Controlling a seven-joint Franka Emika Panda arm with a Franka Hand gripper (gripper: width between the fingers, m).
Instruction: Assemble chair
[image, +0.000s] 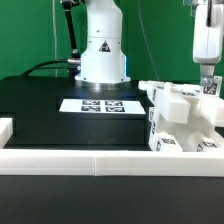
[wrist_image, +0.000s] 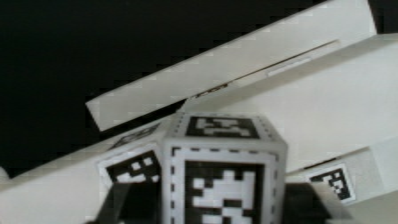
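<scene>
**Pincer over the white chair**

The white chair (image: 180, 118) sits at about 3 o'clock on the black tabletop (image: 40, 100), against the long white rail (image: 90, 160). The pincer (image: 207, 84) hangs right above its far end, at 2 o'clock. The pincer is slightly apart, gripping a white piece. In the wrist view, a tagged white post (wrist_image: 217, 165) fills the middle. The marker board (image: 98, 105) lies flat near the robot base (image: 100, 50).

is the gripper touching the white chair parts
Yes. In the exterior view the gripper hangs right at the chair parts, and its fingers are closed on a tagged white post.
</scene>
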